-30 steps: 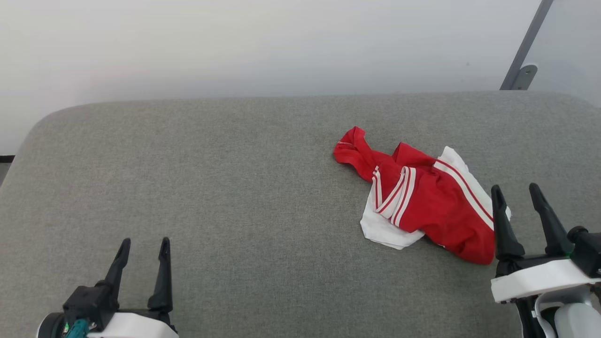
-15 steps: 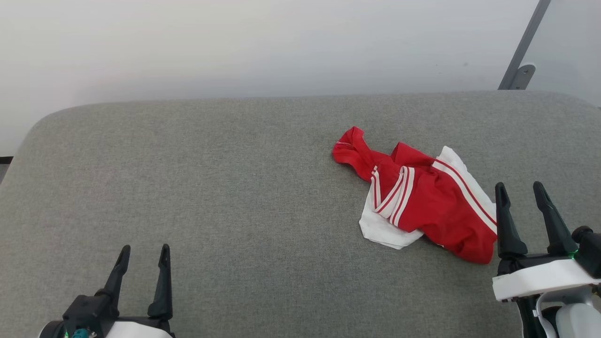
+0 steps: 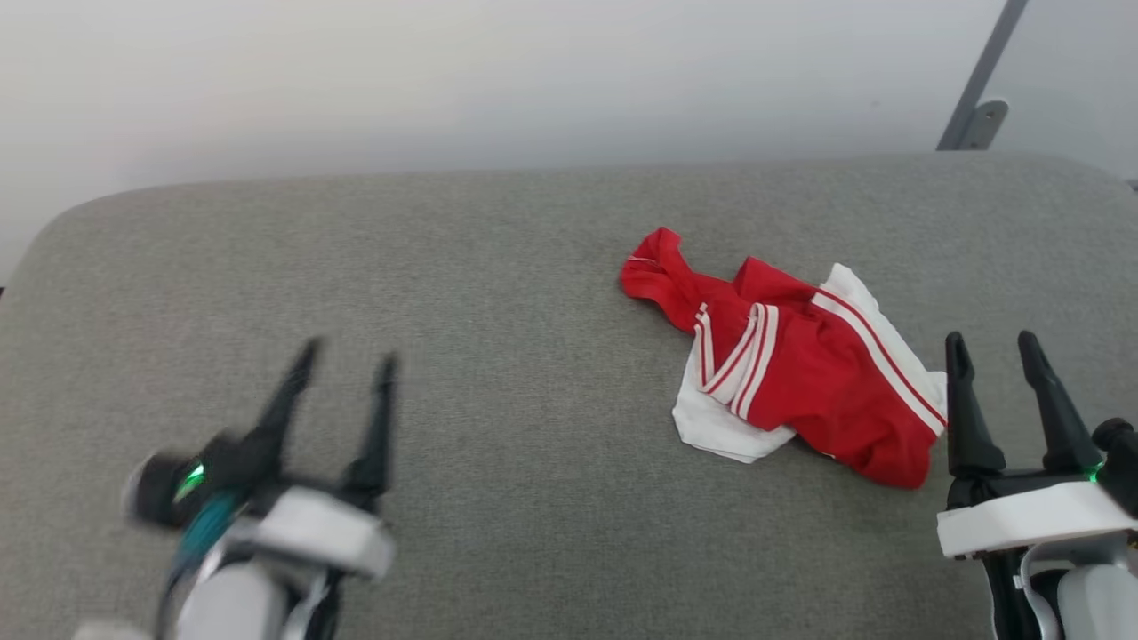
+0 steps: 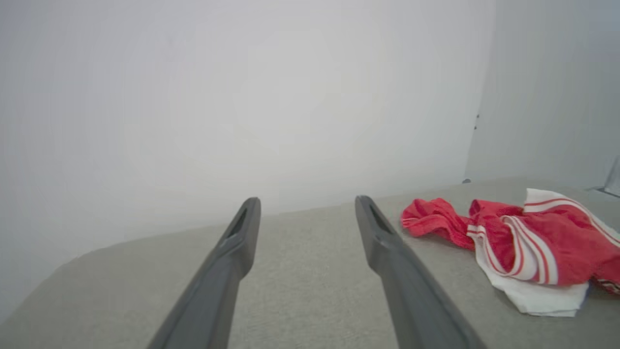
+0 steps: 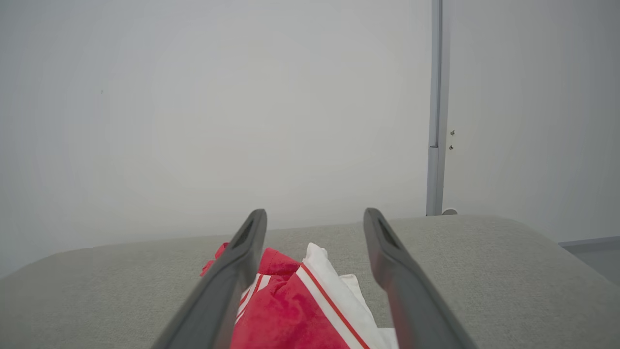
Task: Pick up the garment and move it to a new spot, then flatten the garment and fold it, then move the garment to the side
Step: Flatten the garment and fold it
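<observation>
The garment, a red shirt with white sleeve ends and striped trim, lies crumpled on the right half of the grey padded table. My right gripper stands open just right of the garment's near edge, nothing between its fingers. In the right wrist view the garment lies below and between the open right gripper fingers. My left gripper, blurred with motion, is open over the table's left half, well apart from the shirt. From the left wrist the garment lies to the right of the open left gripper.
A pale wall runs behind the table's far rounded edge. A grey metal post with a bracket stands at the back right. The table's left and middle surface is bare grey fabric.
My left gripper has moved quickly up and to the right, farther over the table, and is blurred. The head camera shifted slightly. The right gripper and the garment have stayed about where they were.
</observation>
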`<state>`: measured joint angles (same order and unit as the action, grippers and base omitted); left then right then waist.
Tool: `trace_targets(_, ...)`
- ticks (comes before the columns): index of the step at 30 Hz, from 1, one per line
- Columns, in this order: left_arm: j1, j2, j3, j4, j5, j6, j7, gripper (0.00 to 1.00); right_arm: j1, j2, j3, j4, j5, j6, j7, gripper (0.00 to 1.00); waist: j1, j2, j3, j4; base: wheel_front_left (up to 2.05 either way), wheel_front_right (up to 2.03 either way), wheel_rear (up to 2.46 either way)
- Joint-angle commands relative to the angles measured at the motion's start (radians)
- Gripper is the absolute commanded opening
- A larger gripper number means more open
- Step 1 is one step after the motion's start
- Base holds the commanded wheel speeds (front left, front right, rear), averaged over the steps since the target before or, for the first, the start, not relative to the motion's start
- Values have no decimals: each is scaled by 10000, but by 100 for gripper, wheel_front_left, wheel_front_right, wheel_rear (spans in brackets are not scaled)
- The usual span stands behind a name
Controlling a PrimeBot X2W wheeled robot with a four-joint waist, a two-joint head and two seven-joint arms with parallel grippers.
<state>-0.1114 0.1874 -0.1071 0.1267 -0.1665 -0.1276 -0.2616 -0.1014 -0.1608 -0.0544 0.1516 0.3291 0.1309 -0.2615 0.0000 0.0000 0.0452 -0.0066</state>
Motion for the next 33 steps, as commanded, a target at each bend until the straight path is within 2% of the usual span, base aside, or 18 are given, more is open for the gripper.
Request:
trace_targets(1, -641, 276, -754, 451, -277, -38, 367, 100, -114, 12, -42, -43, 55, -3, -50, 100, 0, 0, 67, -113, 0, 0, 0)
trace_targets(5, -2439, 1030, -3057, 1346, -1692, -18, 2112, 100, -338, 23, -25, -82, 64, -3, -50, 100, 0, 0, 320, -439, 0, 0, 0)
trace_targets(9, -4012, 1515, -4825, 2134, -3867, -14, 4309, 100, -606, 120, 8, -196, 59, -3, -50, 100, 0, 0, 769, -899, 0, 0, 0)
trace_targets(14, -5538, 1993, -6381, 3110, -6045, -15, 7028, 100, -881, 306, 10, -257, 132, -3, -50, 100, 0, 0, 1329, -1579, 0, 0, 0)
trace_targets(17, -6074, 1817, -6808, 3542, -7235, -17, 8116, 100, -945, 454, -47, -235, 176, -3, -52, 100, 0, 0, 1595, -1982, 0, 0, 0)
trace_targets(21, -6673, 1728, -7146, 4123, -8074, -16, 8867, 100, -1011, 624, -89, -192, 230, -2, -50, 100, 0, 0, 1855, -2485, 0, 0, 0)
trace_targets(25, -7173, 1617, -7524, 4574, -8369, -16, 9299, 100, -1085, 790, -145, -221, 261, -3, -50, 100, 0, 0, 2050, -2879, 0, 0, 0)
trace_targets(33, -7465, 1400, -8014, 5281, -8702, -16, 9229, 100, -1197, 944, -44, -248, 301, -3, -50, 100, 0, 0, 2376, -3329, 0, 0, 0)
